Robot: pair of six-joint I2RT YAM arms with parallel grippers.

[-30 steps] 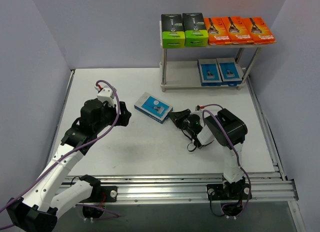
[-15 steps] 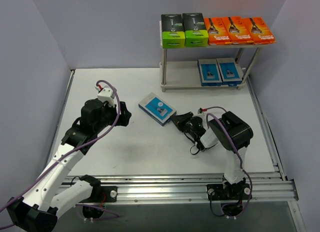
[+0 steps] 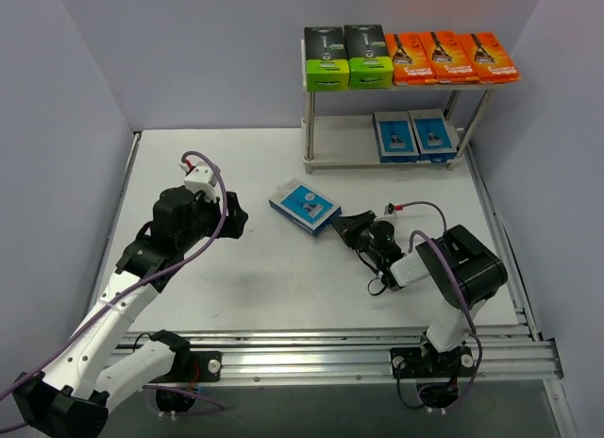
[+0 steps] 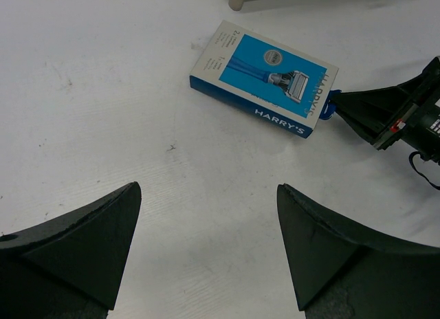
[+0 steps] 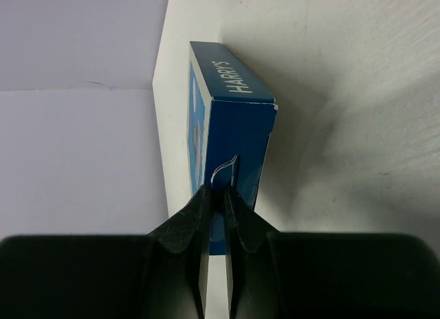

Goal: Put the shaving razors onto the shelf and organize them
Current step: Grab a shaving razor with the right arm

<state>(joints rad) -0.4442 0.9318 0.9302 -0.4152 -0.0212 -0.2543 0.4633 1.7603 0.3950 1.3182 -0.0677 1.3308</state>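
Note:
One light blue razor pack (image 3: 304, 205) lies flat on the white table, also seen in the left wrist view (image 4: 265, 78). My right gripper (image 3: 338, 224) is shut on the thin hang tab at the pack's end (image 5: 234, 126), its fingertips (image 5: 206, 199) pinching it. My left gripper (image 3: 231, 216) hovers open to the left of the pack, nothing between its fingers (image 4: 103, 250). The shelf (image 3: 340, 160) stands at the back right. Its top board carries two black and lime-green packs (image 3: 347, 56) and three orange packs (image 3: 449, 57). Two light blue packs (image 3: 413, 134) lie on the lower board.
Purple walls close in the table on the left, back and right. A metal rail (image 3: 330, 348) runs along the near edge by the arm bases. The right gripper's black fingers (image 4: 375, 113) reach into the left wrist view from the right.
The right gripper has dragged the blue pack a little to the right and turned it. The right arm's elbow swung rightward. The left arm has stayed put.

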